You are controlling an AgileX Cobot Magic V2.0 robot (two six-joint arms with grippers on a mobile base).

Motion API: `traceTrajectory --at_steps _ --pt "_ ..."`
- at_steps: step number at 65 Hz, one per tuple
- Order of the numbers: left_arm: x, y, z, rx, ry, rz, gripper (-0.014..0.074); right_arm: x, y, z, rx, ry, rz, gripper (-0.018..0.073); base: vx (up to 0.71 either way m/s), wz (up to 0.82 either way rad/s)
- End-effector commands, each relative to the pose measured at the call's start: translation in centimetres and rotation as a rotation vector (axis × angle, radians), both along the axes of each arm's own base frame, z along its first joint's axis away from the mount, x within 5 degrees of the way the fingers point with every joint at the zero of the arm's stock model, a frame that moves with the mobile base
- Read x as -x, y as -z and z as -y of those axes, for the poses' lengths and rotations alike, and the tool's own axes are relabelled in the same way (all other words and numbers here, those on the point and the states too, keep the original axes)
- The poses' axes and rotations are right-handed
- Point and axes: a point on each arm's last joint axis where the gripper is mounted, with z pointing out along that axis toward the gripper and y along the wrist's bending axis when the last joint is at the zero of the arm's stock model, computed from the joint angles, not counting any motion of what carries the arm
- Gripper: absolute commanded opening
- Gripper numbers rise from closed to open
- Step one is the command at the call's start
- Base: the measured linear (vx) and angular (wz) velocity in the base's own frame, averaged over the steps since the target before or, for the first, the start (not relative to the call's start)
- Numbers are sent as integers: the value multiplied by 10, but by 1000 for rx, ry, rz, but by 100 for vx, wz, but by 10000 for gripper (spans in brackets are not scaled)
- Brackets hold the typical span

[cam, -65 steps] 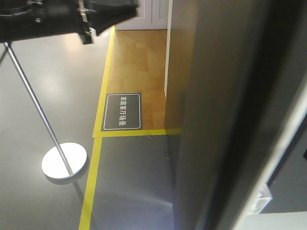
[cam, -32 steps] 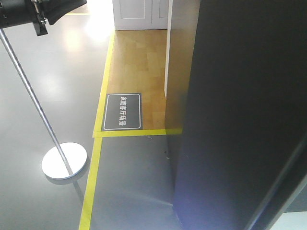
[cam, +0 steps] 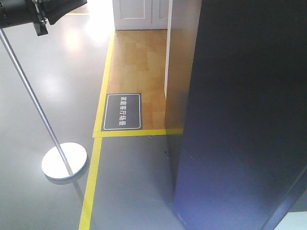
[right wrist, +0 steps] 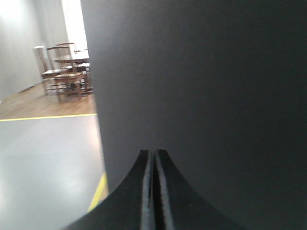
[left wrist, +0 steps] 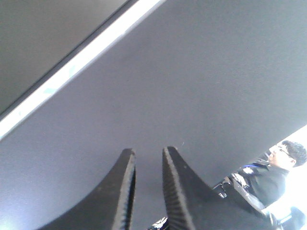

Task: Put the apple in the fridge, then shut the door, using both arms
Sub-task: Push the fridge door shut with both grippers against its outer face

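The door fills the right half of the front view as a smooth dark grey panel, with a lighter grey side of the fridge to its left. The apple is out of view. My left gripper is open with nothing between its ribbed fingers, and it points at the dark grey door face close ahead. A white strip runs along that face at the upper left. My right gripper is shut, empty, right in front of the dark panel. A black arm shows at the front view's top left.
A thin silver pole on a round white base stands at the left. Yellow floor tape frames a wooden floor patch with a dark sign. White room doors stand behind. A seated person and chairs are farther off.
The door's white inner edge and bin at the right have gone from sight; its dark outer face now covers the right side. The black arm moved up and left.
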Motion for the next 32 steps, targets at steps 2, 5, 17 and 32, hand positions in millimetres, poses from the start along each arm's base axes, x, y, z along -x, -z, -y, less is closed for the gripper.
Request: traceTrajectory --at_steps 2,5,17,32 --pt "14 -33 -2 84 -30 82 154 -20 -19 11 -7 117 85 4 0 0" --pt "13 -32 -3 70 -51 79 154 -28 -20 13 -10 139 89 4 0 0" --pt "6 -25 -6 -26 -140 70 154 -53 -20 14 -8 156 69 4 0 0" --pt "-4 -13 -13 -187 -266 72 154 -84 -17 19 -5 205 59 4 0 0"
